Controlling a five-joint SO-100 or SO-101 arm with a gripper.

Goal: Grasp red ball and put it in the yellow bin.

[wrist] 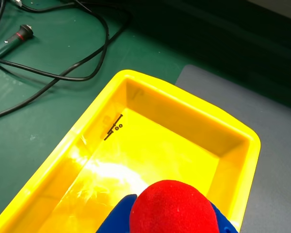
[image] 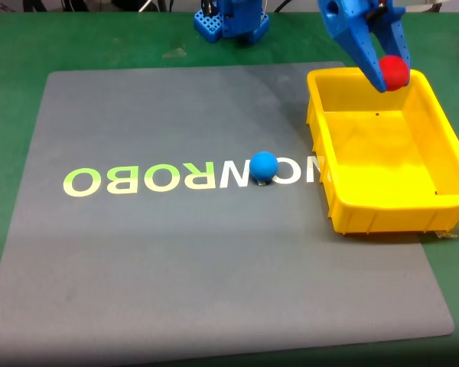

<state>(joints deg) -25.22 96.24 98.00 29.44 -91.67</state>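
The red ball (image: 395, 72) hangs in the air over the far end of the yellow bin (image: 344, 183), held between the blue fingers of my gripper (image: 390, 75), which is shut on it. In the wrist view the red ball (wrist: 173, 208) fills the bottom edge, with blue fingertips (wrist: 117, 218) showing at either side of it. Below it lies the open inside of the yellow bin (wrist: 150, 94), which holds nothing.
A blue ball (image: 264, 166) rests on the grey mat (image: 176, 267) among pale lettering, left of the bin. The arm's blue base (image: 231, 19) stands at the back. Black cables (wrist: 63, 58) lie on the green surface beyond the bin.
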